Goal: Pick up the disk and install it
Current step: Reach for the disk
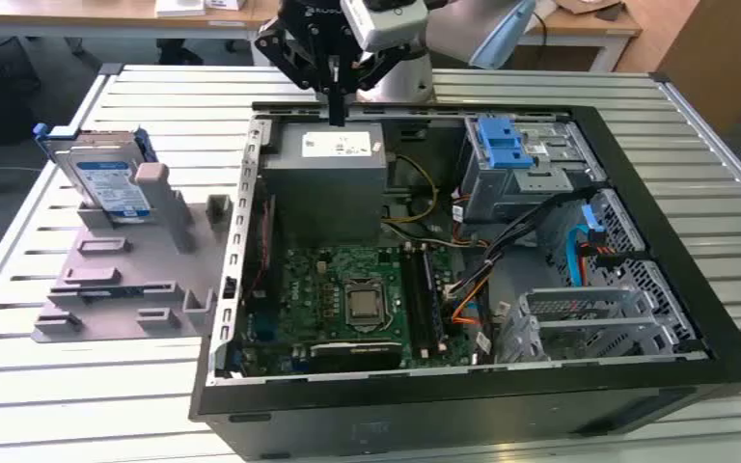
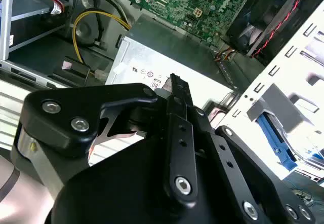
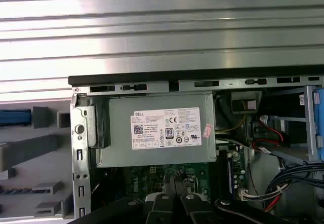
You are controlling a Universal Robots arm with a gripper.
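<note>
On the exterior view's left of the tabletop (image 1: 36, 386), the disk (image 1: 104, 178) stands on edge in the grey stand (image 1: 126, 280). Its labelled face shows, and blue rails (image 1: 45, 135) frame its sides. A grey post (image 1: 151, 183) of the stand rises against its lower part. It sits well apart from the open computer case (image 1: 679, 318).

Tool (image 1: 336, 108): it hangs over the far rim of the case, just above the grey power-supply box (image 1: 332, 164). Its fingers are pressed together with nothing between them, and both wrist views confirm this ( (image 3: 174, 186), (image 2: 174, 84)). It touches nothing. The disk is not yet picked up.

Handling, judged from appearance:
- You are dealing with a stiff metal slab that will not give under the fingers. It is probably dense for its size, so expect it to pull down if you hold it far off centre.
- The bare metal and the label (image 1: 111, 188) look smooth. Treat the flat faces as slippery.
- It is likely sensitive to shock, so do not knock it on the post or the case wall.
- The plastic rails are the softer part and may flex or unclip under a hard squeeze.
- Best hold: the upper part, which stands free of the stand. Open the tool wide enough to span the slab, and clamp near the middle of that free edge so it hangs straight.
</note>
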